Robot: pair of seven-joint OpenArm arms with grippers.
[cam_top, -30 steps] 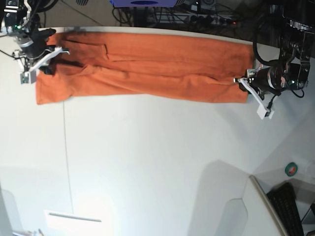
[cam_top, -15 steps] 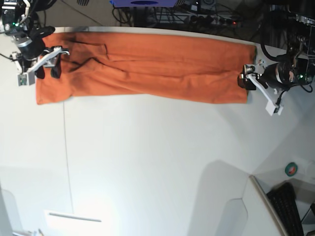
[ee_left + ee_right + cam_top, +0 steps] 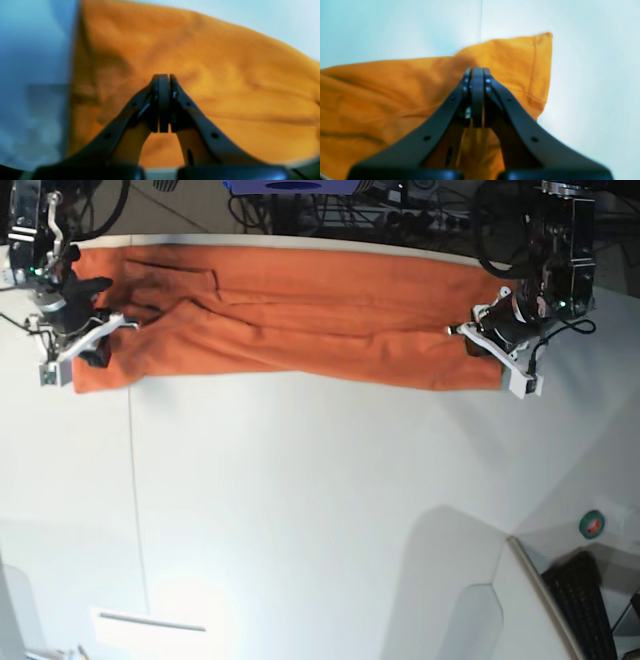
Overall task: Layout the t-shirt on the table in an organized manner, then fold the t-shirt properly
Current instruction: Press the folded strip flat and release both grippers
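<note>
The table [image 3: 300, 510] stretches bare and white in the foreground, with the t-shirt [image 3: 300, 315] lying as a long orange band along its far edge, folded lengthwise. The left gripper [image 3: 478, 340] sits over the shirt's end on the base view's right, and the right gripper [image 3: 95, 340] over the opposite end. In the left wrist view the left gripper [image 3: 163, 80] has its jaws pressed together above the wrinkled shirt [image 3: 225, 87]; no cloth shows between them. In the right wrist view the right gripper [image 3: 477, 72] is likewise closed over the shirt [image 3: 382, 87], near a hemmed corner, with the table [image 3: 595, 75] beyond; whether it pinches cloth cannot be told. Both arms reach in from the far side, wrists angled down toward the cloth. Half a second ago both grippers stood nearly closed and slightly further outward; now they are closed and lie further in over the shirt's ends.
</note>
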